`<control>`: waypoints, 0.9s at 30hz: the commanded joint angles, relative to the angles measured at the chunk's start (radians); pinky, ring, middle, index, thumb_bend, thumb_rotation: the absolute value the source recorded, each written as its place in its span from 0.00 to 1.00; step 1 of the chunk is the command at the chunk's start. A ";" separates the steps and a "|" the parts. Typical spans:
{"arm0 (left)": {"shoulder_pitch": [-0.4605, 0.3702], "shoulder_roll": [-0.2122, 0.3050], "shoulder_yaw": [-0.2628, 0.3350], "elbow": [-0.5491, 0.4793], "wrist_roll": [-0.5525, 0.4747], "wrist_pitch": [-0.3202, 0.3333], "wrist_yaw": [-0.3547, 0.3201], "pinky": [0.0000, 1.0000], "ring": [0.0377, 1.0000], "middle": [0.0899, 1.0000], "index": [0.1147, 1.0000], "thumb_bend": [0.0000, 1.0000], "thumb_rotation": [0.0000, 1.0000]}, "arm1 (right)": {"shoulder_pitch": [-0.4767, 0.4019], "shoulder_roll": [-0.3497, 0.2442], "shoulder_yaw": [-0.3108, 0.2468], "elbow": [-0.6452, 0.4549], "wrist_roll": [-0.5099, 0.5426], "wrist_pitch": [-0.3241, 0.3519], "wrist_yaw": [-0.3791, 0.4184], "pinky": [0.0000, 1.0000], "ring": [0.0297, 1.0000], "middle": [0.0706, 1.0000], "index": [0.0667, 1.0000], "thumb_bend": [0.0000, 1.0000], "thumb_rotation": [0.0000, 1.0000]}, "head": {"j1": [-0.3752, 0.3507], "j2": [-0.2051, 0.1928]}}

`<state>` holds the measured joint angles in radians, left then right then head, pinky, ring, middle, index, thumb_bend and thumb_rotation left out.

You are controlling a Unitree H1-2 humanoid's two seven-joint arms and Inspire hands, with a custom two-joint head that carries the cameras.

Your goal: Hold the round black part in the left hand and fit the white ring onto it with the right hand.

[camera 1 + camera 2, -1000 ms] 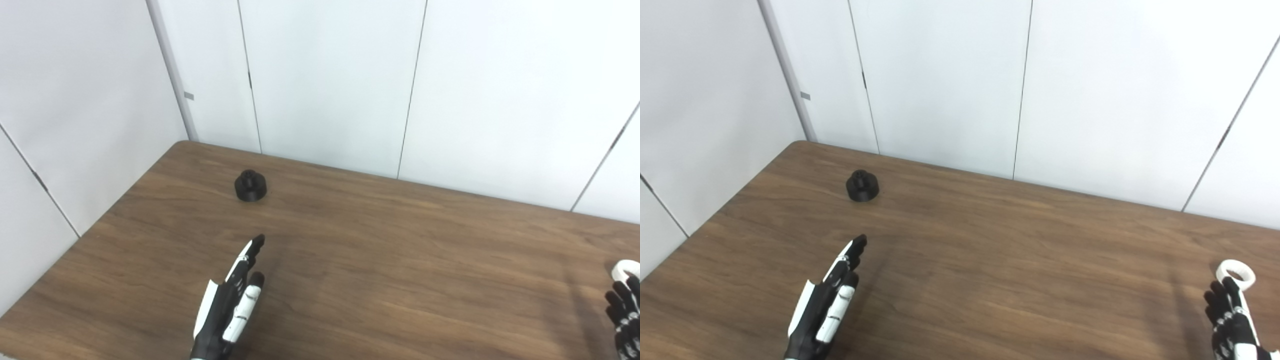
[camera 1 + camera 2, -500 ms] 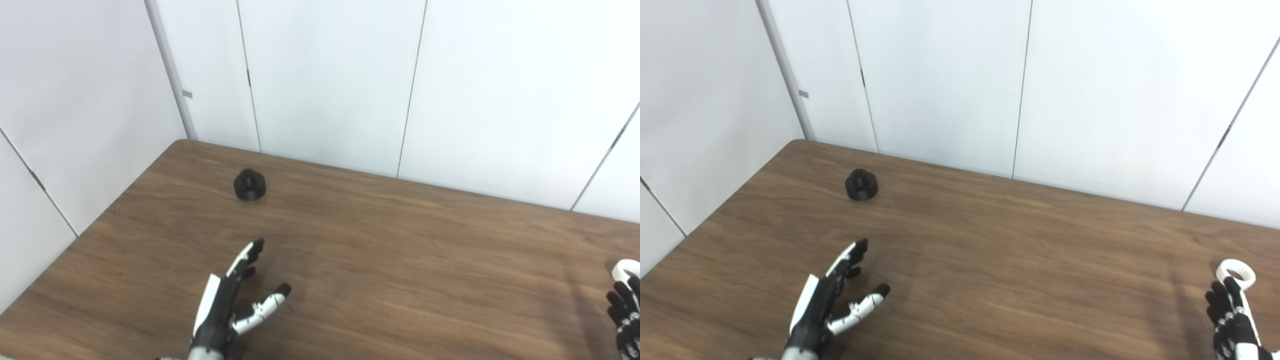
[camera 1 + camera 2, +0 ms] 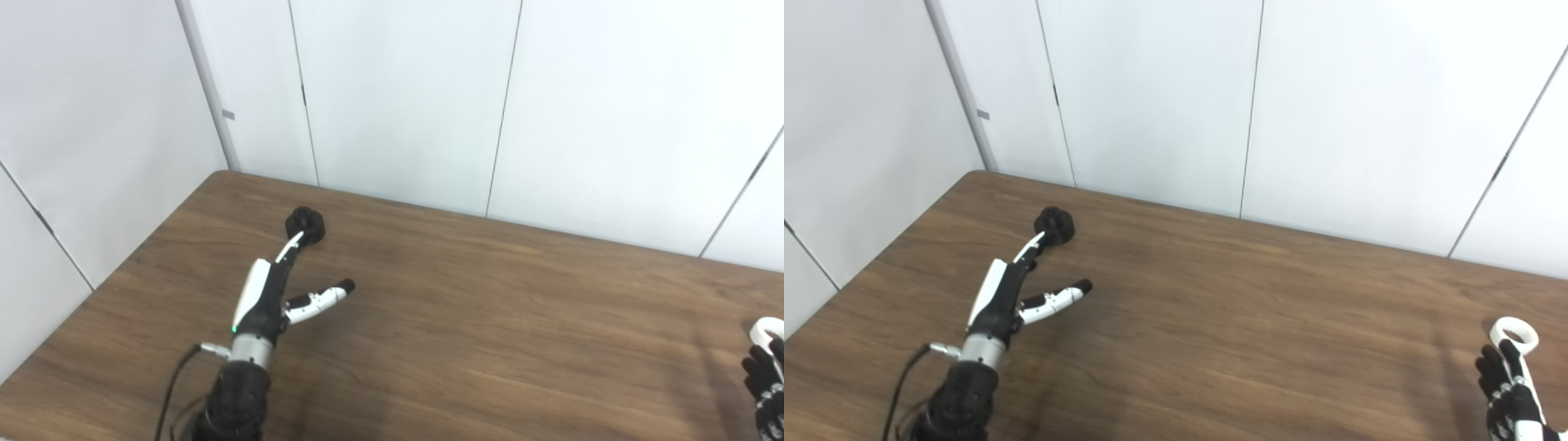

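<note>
Left hand (image 3: 1013, 294) open and empty, fingertips at round black part (image 3: 1055, 223) at bench (image 3: 1213, 318) 10 o'clock; wrap thumb around before lifting, while right hand (image 3: 1510, 392), spread and empty, waits beside white ring (image 3: 1513, 334) at 4 o'clock.

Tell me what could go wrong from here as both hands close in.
1. The left hand reaches the black part with only its fingers leading, so it could nudge the part toward the table corner.
2. The white ring lies flat by the right hand, so pinching may skid it away.
</note>
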<state>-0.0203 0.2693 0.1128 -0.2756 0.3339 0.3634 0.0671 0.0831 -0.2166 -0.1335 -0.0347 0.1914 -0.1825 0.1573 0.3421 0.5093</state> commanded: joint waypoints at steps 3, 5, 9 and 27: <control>-0.086 0.073 -0.007 0.029 0.079 0.026 -0.002 0.96 0.97 0.95 0.92 0.87 0.39 | 0.067 0.033 0.007 0.068 0.010 0.001 -0.002 1.00 0.95 0.95 0.97 0.47 1.00 | 0.001 0.000; -0.099 0.088 -0.011 0.043 0.096 0.028 -0.002 0.96 0.98 0.96 0.92 0.87 0.38 | 0.067 0.033 0.008 0.066 0.010 0.000 -0.002 1.00 0.95 0.95 0.97 0.47 1.00 | 0.001 0.000; -0.127 0.113 -0.009 0.079 0.129 0.025 0.008 0.95 0.99 0.97 0.90 0.88 0.37 | 0.068 0.036 0.009 0.065 0.017 -0.001 0.002 1.00 0.95 0.95 0.97 0.45 1.00 | 0.001 0.001; -0.254 0.197 -0.006 0.252 0.183 0.045 0.014 1.00 0.98 0.95 0.87 0.92 0.37 | 0.070 0.037 0.016 0.063 0.000 0.016 -0.001 1.00 0.94 0.95 0.97 0.47 1.00 | 0.005 0.008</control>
<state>-0.2200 0.4314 0.1032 -0.0253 0.4987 0.4277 0.0606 0.0851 -0.2154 -0.1338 -0.0388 0.1869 -0.1665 0.1551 0.3467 0.5170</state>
